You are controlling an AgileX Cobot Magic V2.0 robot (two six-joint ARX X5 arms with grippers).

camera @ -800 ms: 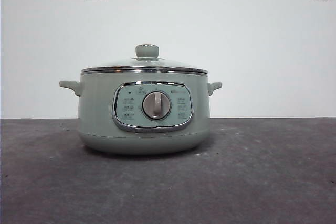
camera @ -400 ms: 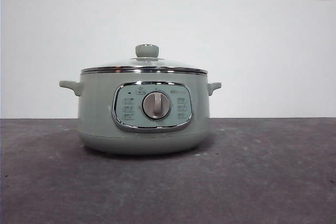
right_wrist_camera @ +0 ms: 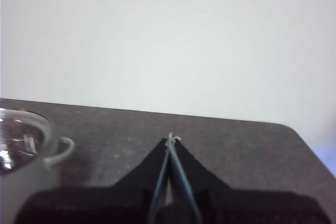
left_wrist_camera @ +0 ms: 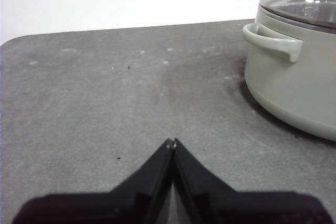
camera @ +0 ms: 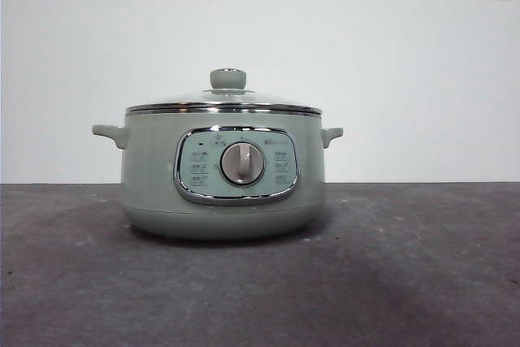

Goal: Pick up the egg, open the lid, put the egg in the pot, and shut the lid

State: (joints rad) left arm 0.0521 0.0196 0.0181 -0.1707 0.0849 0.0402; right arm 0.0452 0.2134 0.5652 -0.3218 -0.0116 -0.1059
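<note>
While the left arm waits and the right arm moves, both apart from the pot (camera: 223,176), no step of the task has begun: the lid (camera: 223,103) sits closed on the pot, its pale green knob (camera: 227,79) upright in the middle, and no egg can be seen in any of the three views. The pot stands near the middle of the tabletop (camera: 406,282), its control panel (camera: 236,164) and silver dial (camera: 242,162) toward the front edge. The left gripper (left_wrist_camera: 171,142) hangs above bare tabletop, well apart from the pot's side handle (left_wrist_camera: 273,40), with its jaws clenched tip to tip and holding nothing. The right gripper (right_wrist_camera: 170,139) is on the other side of the pot, where only a part of the glass lid (right_wrist_camera: 21,135) and one handle (right_wrist_camera: 60,150) show; its jaws too are pressed together and empty. I judge that the first step, picking up the egg, is the one in hand, but the egg must first be found, because it lies outside all views or is hidden. The next move calls for one arm to reach the egg with released jaws and to close gently, since a shell will crack under a hard grip. The other arm should then come to the knob from above.
</note>
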